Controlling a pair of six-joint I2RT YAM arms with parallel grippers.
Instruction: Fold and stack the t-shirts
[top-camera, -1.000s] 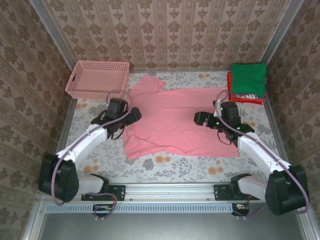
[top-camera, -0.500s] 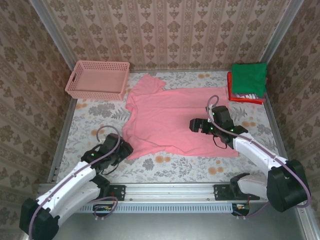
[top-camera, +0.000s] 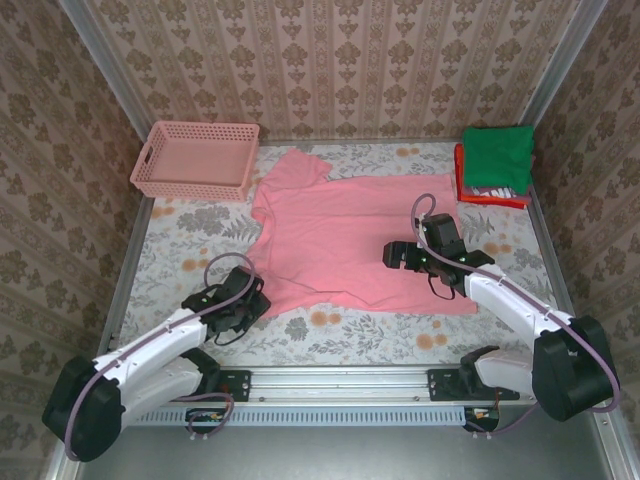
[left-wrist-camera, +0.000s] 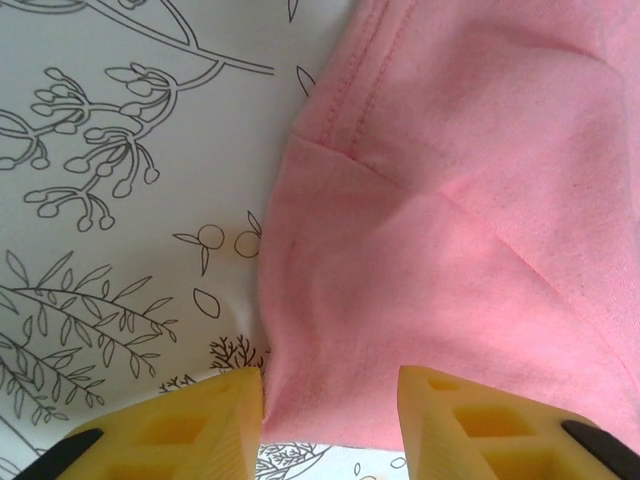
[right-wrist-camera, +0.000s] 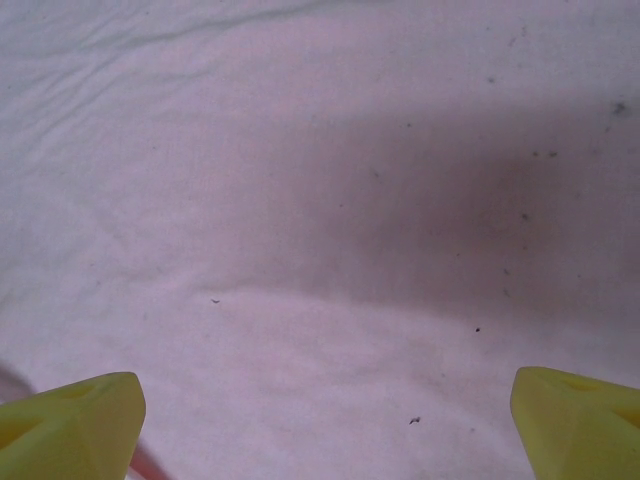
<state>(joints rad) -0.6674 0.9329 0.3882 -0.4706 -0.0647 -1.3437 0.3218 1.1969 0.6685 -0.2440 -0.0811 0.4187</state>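
The salmon-pink t-shirt lies spread flat in the middle of the table. My left gripper is low at the shirt's near-left hem corner. In the left wrist view the pink cloth runs between the yellow fingers, which stand partly closed with a gap, the left one touching the puckered hem edge; the left gripper is part open. My right gripper hovers over the shirt's right half, jaws wide open above flat cloth. A folded green t-shirt tops a stack with white and red ones at the far right.
A pink lattice basket stands at the far left corner. The floral tablecloth is bare left of the shirt and along the near edge. Patterned walls close in the table on three sides.
My left arm pulled back from the shirt's left side to its near-left hem corner, and its jaws narrowed around the cloth. The right gripper shifted slightly toward the near edge, staying open.
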